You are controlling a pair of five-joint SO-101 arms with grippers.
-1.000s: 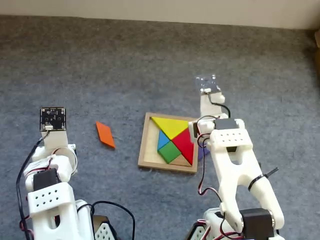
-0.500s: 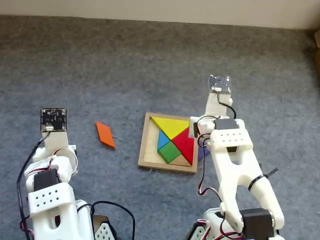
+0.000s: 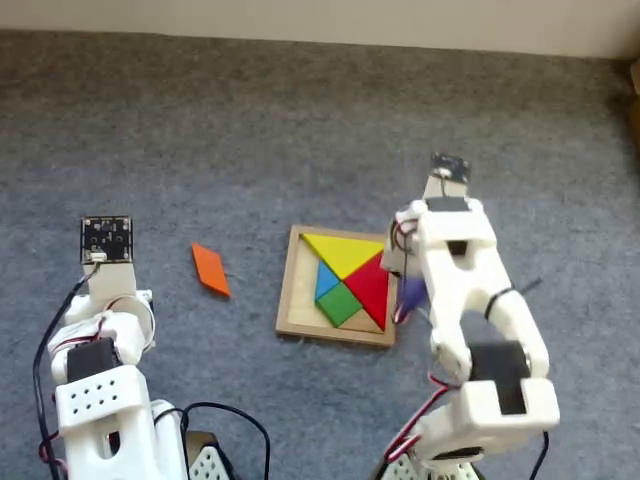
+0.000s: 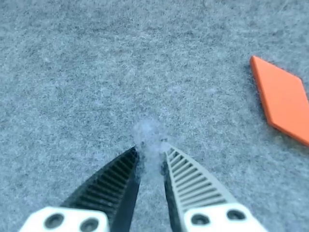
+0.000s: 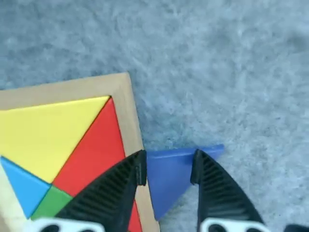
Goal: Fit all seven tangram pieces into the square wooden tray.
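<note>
The square wooden tray (image 3: 288, 300) sits mid-table holding a yellow (image 3: 342, 253), a red (image 3: 370, 287), a light blue (image 3: 325, 283), a green and a wood-coloured piece. A darker blue triangle (image 3: 411, 292) lies on the carpet against the tray's right rim (image 5: 124, 101). My right gripper (image 5: 167, 166) hangs open just over that blue triangle (image 5: 166, 181), one finger near the rim, the other over the piece. The orange parallelogram (image 3: 210, 269) lies left of the tray, also orange in the left wrist view (image 4: 282, 99). My left gripper (image 4: 150, 151) is shut, low over bare carpet, apart from it.
Grey carpet covers the table. The left arm (image 3: 100, 340) stands at the front left and the right arm (image 3: 465, 300) stretches along the tray's right side. Bare wood shows along the tray's left side; a wood-coloured triangle fills its front right corner (image 3: 376, 322).
The right arm has turned its wrist and lowered its gripper a little, above the blue triangle. The left arm and all pieces have stayed put.
</note>
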